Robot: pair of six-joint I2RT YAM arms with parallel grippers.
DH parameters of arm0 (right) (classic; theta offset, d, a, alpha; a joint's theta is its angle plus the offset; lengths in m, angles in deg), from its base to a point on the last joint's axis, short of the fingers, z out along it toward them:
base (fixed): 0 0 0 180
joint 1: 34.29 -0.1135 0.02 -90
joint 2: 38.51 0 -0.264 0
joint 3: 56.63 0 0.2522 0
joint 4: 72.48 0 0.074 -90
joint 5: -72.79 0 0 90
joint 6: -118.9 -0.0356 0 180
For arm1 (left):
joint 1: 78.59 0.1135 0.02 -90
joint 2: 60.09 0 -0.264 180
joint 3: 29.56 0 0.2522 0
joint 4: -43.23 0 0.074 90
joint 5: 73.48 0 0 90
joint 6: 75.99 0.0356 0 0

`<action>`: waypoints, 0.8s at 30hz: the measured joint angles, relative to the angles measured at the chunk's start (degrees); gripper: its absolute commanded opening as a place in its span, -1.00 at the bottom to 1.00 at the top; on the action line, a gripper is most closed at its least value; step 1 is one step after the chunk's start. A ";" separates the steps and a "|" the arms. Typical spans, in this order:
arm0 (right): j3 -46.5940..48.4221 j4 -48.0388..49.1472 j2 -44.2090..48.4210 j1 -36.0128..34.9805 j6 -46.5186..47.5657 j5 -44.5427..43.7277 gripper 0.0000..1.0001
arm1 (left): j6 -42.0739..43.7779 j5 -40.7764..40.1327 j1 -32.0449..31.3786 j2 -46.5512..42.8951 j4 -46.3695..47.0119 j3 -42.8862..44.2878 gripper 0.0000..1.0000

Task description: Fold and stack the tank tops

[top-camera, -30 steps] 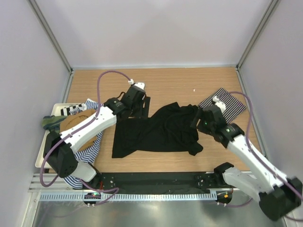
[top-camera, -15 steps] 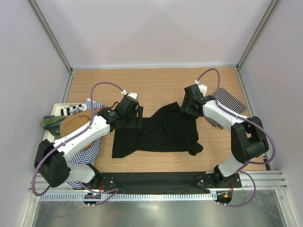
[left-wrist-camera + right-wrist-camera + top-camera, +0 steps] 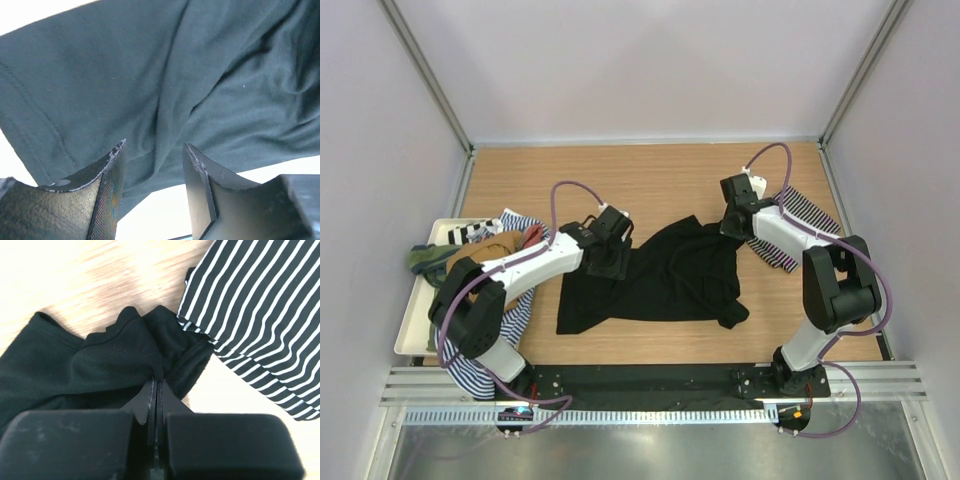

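the black tank top (image 3: 660,280) lies spread and rumpled on the middle of the wooden surface (image 3: 670,180), its hem towards the near left and its crumpled upper part towards the far right

the left hand (image 3: 610,262) sits low over the top's far left edge; in its wrist view the two fingers (image 3: 107,172) stand parted with a gap between them, a soft fold of dark cloth showing through the gap, and the hand is released, not pinching anything

the right hand (image 3: 730,225) is down at the top's far right corner; in its wrist view the fingertips are pressed together, clenched on the black cloth's edge, with small creases running in towards the tips

the black-and-white striped tank top (image 3: 795,228) lies flat just to the right of that hand, touching the black one's corner, with the right arm reaching across it

at the left, a white tray (image 3: 408,335) holds a heap of other tops: a tan one (image 3: 480,265), a green one (image 3: 425,258) at the tray's far end, and a blue-and-white striped one (image 3: 512,318) spilling over the near right rim onto the surface
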 measured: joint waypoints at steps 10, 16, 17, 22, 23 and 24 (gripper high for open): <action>0.00 1.27 0.00 1.38 0.00 1.95 -0.97 | 0.96 8.04 0.00 2.56 0.00 -0.02 -0.41; 0.00 1.49 0.09 1.70 0.02 2.62 -0.97 | 0.76 8.83 0.00 5.53 0.04 -0.13 -0.39; 0.00 1.49 0.20 1.75 0.00 2.71 -0.98 | 0.50 8.52 0.00 5.88 0.00 -0.24 -0.39; -0.02 1.51 0.81 1.90 0.02 2.99 -0.97 | -0.50 4.50 0.00 5.86 -0.50 -1.11 -0.11; -0.02 1.53 0.87 1.97 0.02 3.04 -0.97 | -0.83 4.00 0.00 5.57 -0.57 -1.38 -0.08; -0.02 1.53 0.94 2.03 0.02 3.13 -0.98 | -1.09 3.58 0.00 5.09 -0.59 -1.75 -0.06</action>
